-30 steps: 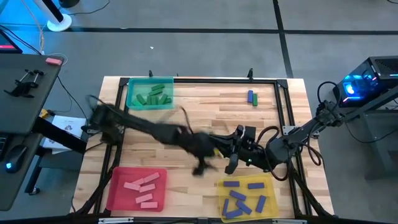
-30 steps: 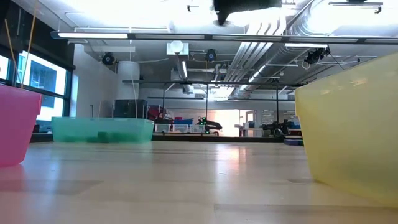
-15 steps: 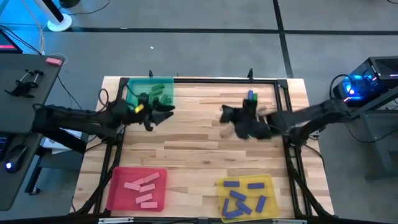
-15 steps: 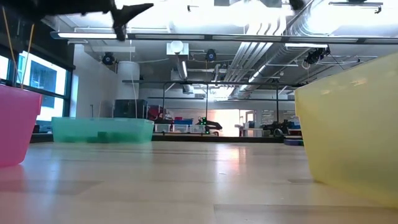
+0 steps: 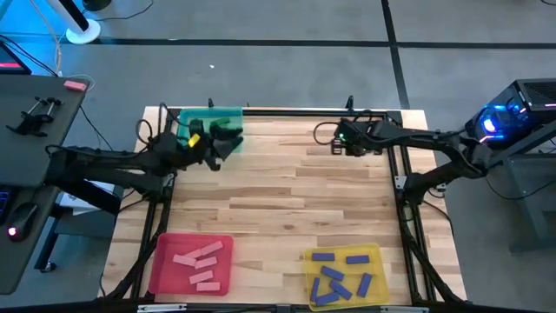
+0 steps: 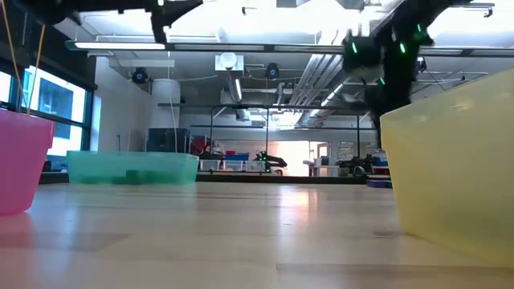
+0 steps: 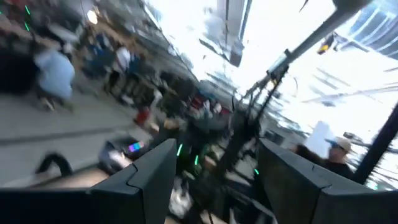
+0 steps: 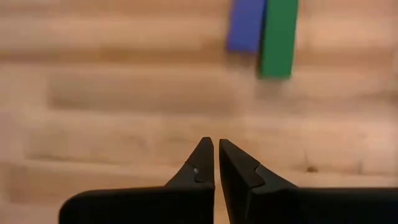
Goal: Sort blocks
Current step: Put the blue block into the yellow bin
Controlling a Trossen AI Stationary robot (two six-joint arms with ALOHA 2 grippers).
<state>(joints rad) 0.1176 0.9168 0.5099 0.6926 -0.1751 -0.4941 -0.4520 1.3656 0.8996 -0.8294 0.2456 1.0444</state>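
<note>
Table (image 5: pixel 287 187) of pale wood strips, seen from above, w/ three trays at its edges. We see a green tray (image 5: pixel 231 115) at the far left corner, a red tray (image 5: pixel 162 265) at the near left corner w/ pink blocks (image 5: pixel 197 263) in it, and a yellow tray (image 5: pixel 375 258) at the near right w/ blue blocks (image 5: pixel 337 274) in it. Green blocks in the green tray are mostly hidden by the left arm.

Left gripper (image 5: pixel 228 143) hangs over the green tray's near right part; in its wrist view the fingers (image 7: pixel 152 171) stand wide apart w/ nothing between them, pointing out at the room.

Right gripper (image 5: pixel 341 137) is over the far right part of the table. Its wrist view looks down on bare wood: fingers (image 8: pixel 200 163) nearly together, only a thin slit between, holding nothing. Just ahead of them lie one blue block (image 8: pixel 245 25) and one green block (image 8: pixel 278 37), side by side and touching, flat on the table, outside any tray.
</note>
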